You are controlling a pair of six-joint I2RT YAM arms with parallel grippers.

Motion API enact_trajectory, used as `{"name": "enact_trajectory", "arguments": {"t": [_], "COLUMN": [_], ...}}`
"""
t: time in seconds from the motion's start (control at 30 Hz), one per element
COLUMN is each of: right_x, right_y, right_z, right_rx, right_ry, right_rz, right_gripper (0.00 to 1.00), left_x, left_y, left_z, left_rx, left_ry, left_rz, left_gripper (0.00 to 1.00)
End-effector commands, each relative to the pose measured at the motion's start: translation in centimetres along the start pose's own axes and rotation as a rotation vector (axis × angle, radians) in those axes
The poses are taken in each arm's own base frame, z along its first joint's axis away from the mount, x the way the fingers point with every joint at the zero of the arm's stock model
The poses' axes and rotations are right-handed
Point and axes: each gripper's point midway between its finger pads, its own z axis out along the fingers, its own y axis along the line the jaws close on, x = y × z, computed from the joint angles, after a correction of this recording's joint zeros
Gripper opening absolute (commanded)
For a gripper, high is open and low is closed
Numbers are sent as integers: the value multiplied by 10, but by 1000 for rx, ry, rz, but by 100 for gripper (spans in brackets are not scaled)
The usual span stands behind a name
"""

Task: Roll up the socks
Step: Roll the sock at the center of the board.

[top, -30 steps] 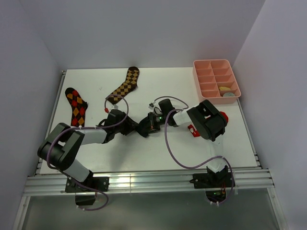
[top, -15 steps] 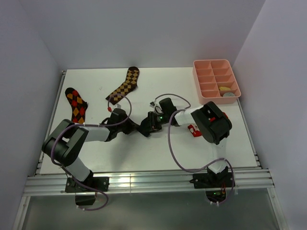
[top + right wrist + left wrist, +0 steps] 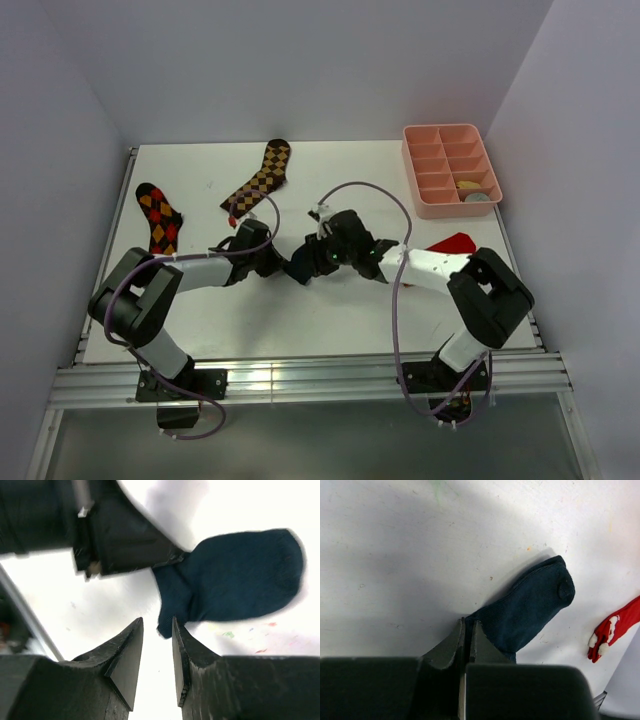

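Change since earlier frames: the right arm has swung its elbow out toward the near right, uncovering the red sock. My right gripper has parted and my left gripper has closed.
Navy sock: lies flat and unrolled on the table, near its centre, between the two grippers.
Left gripper state: fingers pressed together, pinching the edge of the navy sock. The rest of the sock trails away from the tips, flat on the surface.
Right gripper state: jaws spread, nothing between them. The nearest end of the navy sock lies just beyond the fingertips, not touching.
Progress: I judge the navy sock not yet started, since no turn of a roll is visible.
Pink tray: a mustard sock and a grey sock sit in its right-hand compartments, too small to confirm as rolled.
Remaining: I estimate four socks left to roll and stow.
Surroundings: the red-and-orange argyle sock and the brown argyle sock lie well apart at the far left.
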Motion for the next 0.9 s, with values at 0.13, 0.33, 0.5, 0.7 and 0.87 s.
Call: {"name": "enact_trajectory", "arguments": {"t": [0.13,0.33,0.5,0.7,0.87], "right_x": [-8,-9,-9,9,34], "right_y": [15,28,29,19,-7], "right_z": [-1,9,25,46,62], "right_rx": [157,198,243,281,381], "right_ry": [-170,-211,-203,-139,-55], "right_rz": [-286,-406,-475,-510,-513], "right_gripper": [39,48,48,48,46], "left_x": [-2,-1,-2,-3,1], "left_y": [3,0,-2,-5,-7], "left_z": [2,3,4,4,3], "left_rx": [-58,-61,-64,-58,-46], "left_ry": [4,18,23,20,44], "left_rz": [55,60,63,60,56], "left_gripper": [0,0,0,0,0]}}
